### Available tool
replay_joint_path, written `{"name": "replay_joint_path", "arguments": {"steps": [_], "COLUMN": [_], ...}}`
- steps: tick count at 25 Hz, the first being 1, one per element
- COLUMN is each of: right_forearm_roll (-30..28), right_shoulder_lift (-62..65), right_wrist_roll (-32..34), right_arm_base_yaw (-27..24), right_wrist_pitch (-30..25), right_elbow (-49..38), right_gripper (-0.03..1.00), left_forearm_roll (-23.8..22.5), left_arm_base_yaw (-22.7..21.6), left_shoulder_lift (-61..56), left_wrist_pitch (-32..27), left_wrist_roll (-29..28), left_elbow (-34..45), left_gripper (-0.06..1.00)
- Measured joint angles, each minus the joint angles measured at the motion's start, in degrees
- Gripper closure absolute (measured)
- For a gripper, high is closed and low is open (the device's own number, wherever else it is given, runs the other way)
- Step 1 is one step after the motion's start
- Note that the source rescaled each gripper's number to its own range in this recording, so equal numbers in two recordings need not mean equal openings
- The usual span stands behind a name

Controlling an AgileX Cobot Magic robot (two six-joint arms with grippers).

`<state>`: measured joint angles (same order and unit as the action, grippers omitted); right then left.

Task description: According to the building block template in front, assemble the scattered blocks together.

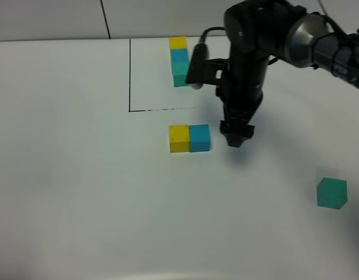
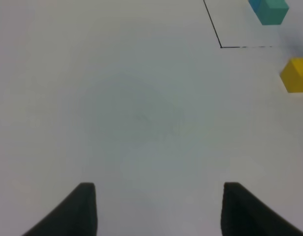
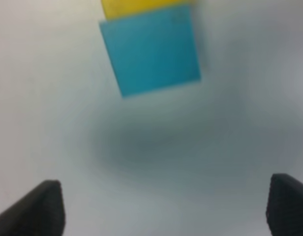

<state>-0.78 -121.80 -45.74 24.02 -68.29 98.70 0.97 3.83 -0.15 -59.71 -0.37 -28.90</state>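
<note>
The building block template (image 1: 179, 57) is a yellow, blue, teal-green row at the table's far side, inside a thin black line frame (image 1: 130, 76). The loose yellow cube (image 1: 179, 139) and loose blue cube (image 1: 199, 137) sit touching side by side below the frame. The loose teal-green cube (image 1: 331, 193) lies alone at the far right. My right gripper (image 1: 236, 139) points down just right of the blue cube, open and empty; its wrist view shows the blue cube (image 3: 150, 49) ahead of the gripper (image 3: 164, 211). My left gripper (image 2: 156, 211) is open and empty over bare table, with the yellow cube (image 2: 295, 74) far off.
The white table (image 1: 69, 175) carries nothing else. The right arm (image 1: 249, 52) rises over the template's right side. The frame's corner (image 2: 221, 46) and the template's teal end (image 2: 272, 11) show in the left wrist view. The left arm is outside the exterior view.
</note>
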Motion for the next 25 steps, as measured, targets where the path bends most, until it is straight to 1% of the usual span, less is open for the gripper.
{"name": "replay_joint_path", "arguments": {"steps": [2,4,6,12,13,17,20,25], "right_forearm_roll": [0.47,1.1,1.34,-0.1,-0.52,-1.92,-2.04,-1.85], "right_shoulder_lift": [2.54,5.4,8.73,19.93,21.54,25.48,26.01,26.03], "right_wrist_roll": [7.2,12.81,19.3,37.34,41.16,53.75,59.23,61.01], "right_arm_base_yaw": [-2.57,-5.0,-7.13,-12.58,-13.32,-16.76,-18.75,-19.62], "right_wrist_pitch": [-0.52,-0.66,0.5,11.09,13.09,19.1,22.72,28.36], "right_elbow": [-4.97,-9.73,-15.69,-31.64,-33.74,-42.71,-47.97,-53.58], "right_gripper": [0.27,0.27,0.27,0.27,0.27,0.27,0.27,0.27], "left_forearm_roll": [0.0,0.0,0.0,0.0,0.0,0.0,0.0,0.0], "left_arm_base_yaw": [0.0,0.0,0.0,0.0,0.0,0.0,0.0,0.0], "left_shoulder_lift": [0.0,0.0,0.0,0.0,0.0,0.0,0.0,0.0], "left_wrist_pitch": [0.0,0.0,0.0,0.0,0.0,0.0,0.0,0.0], "left_wrist_roll": [0.0,0.0,0.0,0.0,0.0,0.0,0.0,0.0], "left_elbow": [0.0,0.0,0.0,0.0,0.0,0.0,0.0,0.0], "left_gripper": [0.74,0.74,0.74,0.74,0.74,0.74,0.74,0.74]}}
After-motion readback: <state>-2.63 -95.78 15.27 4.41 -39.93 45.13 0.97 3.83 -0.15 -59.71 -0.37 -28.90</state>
